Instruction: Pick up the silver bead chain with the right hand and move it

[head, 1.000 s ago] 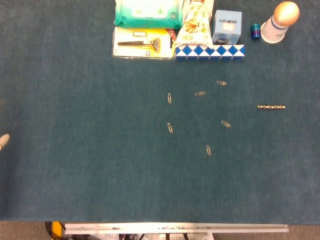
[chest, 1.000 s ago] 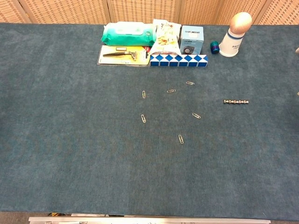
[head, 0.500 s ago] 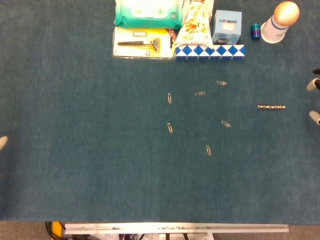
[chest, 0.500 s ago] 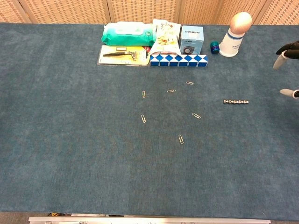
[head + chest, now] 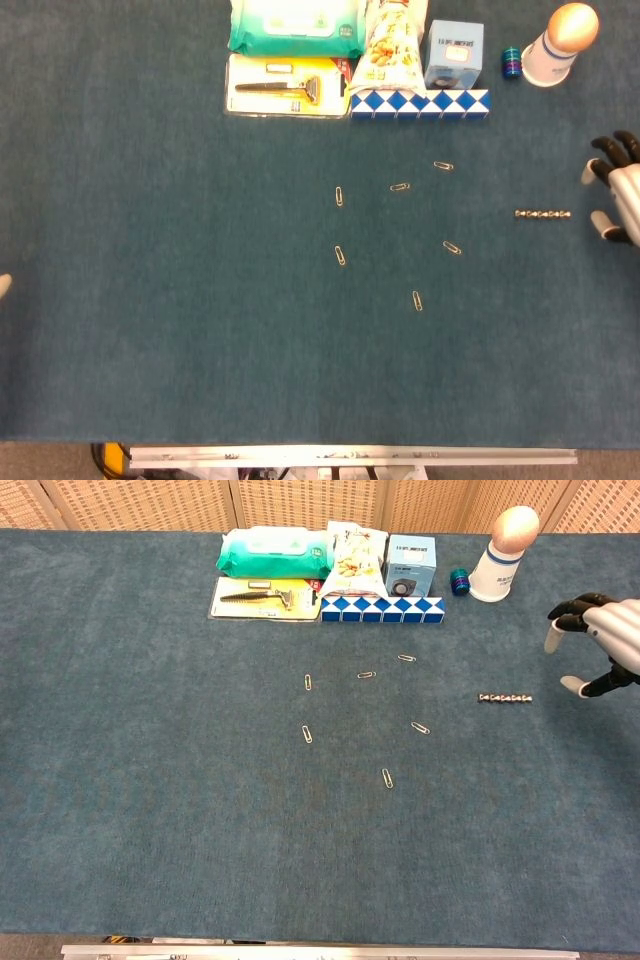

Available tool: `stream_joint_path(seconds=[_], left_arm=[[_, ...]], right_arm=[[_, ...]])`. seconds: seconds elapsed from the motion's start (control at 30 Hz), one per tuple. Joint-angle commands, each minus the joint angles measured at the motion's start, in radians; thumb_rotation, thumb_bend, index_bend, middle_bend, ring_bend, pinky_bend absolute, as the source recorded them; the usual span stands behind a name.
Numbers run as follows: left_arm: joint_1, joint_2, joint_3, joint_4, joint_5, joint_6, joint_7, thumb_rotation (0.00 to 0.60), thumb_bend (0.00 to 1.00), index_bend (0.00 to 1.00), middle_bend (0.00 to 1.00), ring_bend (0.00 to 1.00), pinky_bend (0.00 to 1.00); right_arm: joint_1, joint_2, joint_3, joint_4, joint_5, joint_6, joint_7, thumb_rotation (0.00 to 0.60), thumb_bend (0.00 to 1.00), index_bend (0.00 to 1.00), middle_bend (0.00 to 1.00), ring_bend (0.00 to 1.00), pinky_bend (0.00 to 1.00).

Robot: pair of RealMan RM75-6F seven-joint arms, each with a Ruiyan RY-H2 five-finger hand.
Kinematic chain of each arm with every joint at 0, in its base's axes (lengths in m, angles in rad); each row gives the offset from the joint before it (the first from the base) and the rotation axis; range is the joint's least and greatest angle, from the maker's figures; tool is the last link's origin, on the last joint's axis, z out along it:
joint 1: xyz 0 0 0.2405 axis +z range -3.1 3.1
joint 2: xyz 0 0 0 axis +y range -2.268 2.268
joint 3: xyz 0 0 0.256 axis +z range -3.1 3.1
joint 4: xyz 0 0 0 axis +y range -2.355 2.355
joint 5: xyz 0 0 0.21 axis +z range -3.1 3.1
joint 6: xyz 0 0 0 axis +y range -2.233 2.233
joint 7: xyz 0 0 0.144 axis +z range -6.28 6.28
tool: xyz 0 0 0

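Blue worktop [image 5: 150, 350]: right robot hand [image 5: 602, 645] now in from the right edge, fingers apart, empty, near the chain [image 5: 505, 697], which lies flat, untouched. Approach underway; grasp pending.

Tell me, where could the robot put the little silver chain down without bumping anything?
Plenty of bare cloth lies near the table's front edge, below the paper clips, and along the left side. The back row by the wipes pack is crowded.
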Motion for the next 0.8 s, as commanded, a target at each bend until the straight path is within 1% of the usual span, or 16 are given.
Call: stream_joint_path(seconds=[0.03,0.4,0.8], left_arm=[[0.0,0.0,0.001,0.0,0.001,-0.001,0.001,0.6,0.03,0.32,0.18,0.2,0.44],[0.001,0.004,0.0,-0.001,0.0,-0.004,-0.005,0.6,0.02,0.32,0.19,0.2,0.44],[-0.001,0.0,0.001,0.002,0.002,-0.01,0.002,0.6,0.03,0.32,0.2,0.21,0.44]], right_arm=[[0.008,-0.02,-0.008,0.015,0.014,-0.011,-0.01,0.6,0.28,0.41,0.18,0.09,0.3],[0.022,-0.083,-0.027,0.081,0.055,-0.028,-0.037,0.6,0.29,0.46,0.18,0.08,0.26],[0.04,-0.135,-0.033,0.146,0.092,-0.043,-0.07,0.6,0.29,0.47,0.17,0.07,0.24]])
